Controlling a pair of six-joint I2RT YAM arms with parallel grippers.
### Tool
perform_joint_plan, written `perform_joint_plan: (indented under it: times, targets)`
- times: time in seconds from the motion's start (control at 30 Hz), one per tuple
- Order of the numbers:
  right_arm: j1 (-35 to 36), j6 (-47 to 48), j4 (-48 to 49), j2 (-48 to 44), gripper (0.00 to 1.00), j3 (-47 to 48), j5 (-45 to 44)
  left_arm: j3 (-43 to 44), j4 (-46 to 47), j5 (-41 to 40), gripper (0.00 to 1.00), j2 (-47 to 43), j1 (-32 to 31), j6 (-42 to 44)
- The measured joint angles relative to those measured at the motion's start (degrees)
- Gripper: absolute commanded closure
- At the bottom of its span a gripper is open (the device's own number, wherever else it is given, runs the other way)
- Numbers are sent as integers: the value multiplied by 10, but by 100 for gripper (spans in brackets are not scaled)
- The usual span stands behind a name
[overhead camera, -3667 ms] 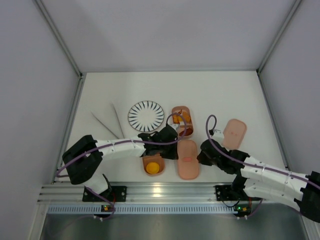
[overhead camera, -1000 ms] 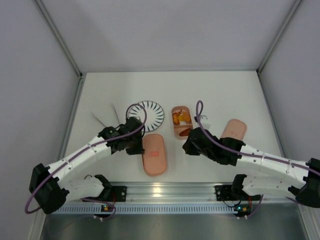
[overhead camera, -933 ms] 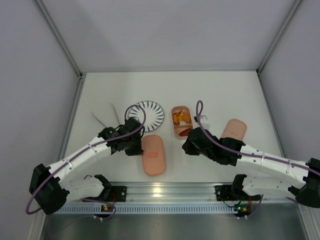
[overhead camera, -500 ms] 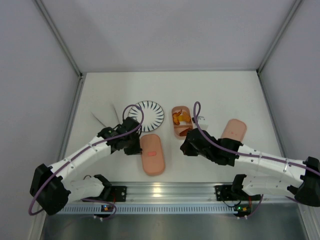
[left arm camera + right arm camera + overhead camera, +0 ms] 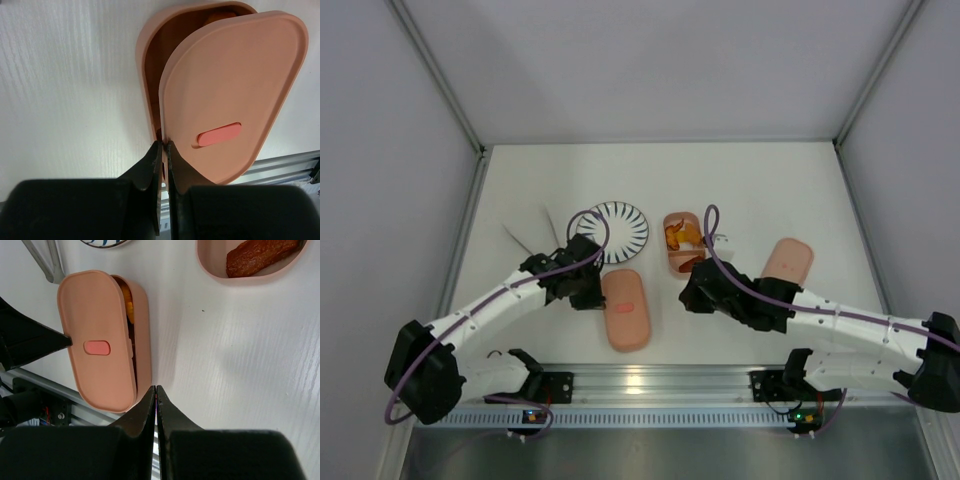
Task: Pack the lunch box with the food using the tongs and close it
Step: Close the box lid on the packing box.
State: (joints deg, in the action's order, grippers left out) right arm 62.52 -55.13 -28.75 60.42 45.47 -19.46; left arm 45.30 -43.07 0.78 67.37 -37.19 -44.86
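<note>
Nearest the bases, the lid [image 5: 235,100] with the red mark now lies over the near tray [image 5: 146,55]. A few seconds ago it lay on the desk [image 5: 770,180] at that tray's 3 o'clock and the tray stood open. Over the last second it has slid a little toward 9 o'clock. It is not seated. The left wrist view shows it skewed, with a strip of the tray's inside and some orange food [image 5: 220,17] uncovered along one side.

The left jaws are almost closed, pinching the lid's edge on its 9 o'clock side. The right jaws are shut and empty, just off the tray's 3 o'clock wall; I cannot tell whether they touch it. Closing has begun, I judge, but the lid needs squaring up and pressing home.

Farther out, at 1 o'clock, the far tray [image 5: 667,250] sits open with brown and orange pieces inside. Its spare lid [image 5: 788,264] lies well apart at 3 o'clock, and the right arm [image 5: 840,320] stretches between the two. The plate [image 5: 612,232] at 12 o'clock looks bare. The tongs [image 5: 548,222] lie at 10 o'clock, unheld, their near ends hidden under the left arm [image 5: 500,300].
</note>
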Motion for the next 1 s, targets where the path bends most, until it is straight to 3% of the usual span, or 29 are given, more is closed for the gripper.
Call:
perform_joint_plan:
  times: [0.5,0.77,1.0]
  targets:
    - [0,0,4,1,100,-12,1,-1,19,7,96,26,8,7]
    - [0,-2,5,1,100,-13,1,-1,20,6,81,26,9,14]
    - [2,-2,13,4,100,-19,2,-7,20,4,79,17,9,14]
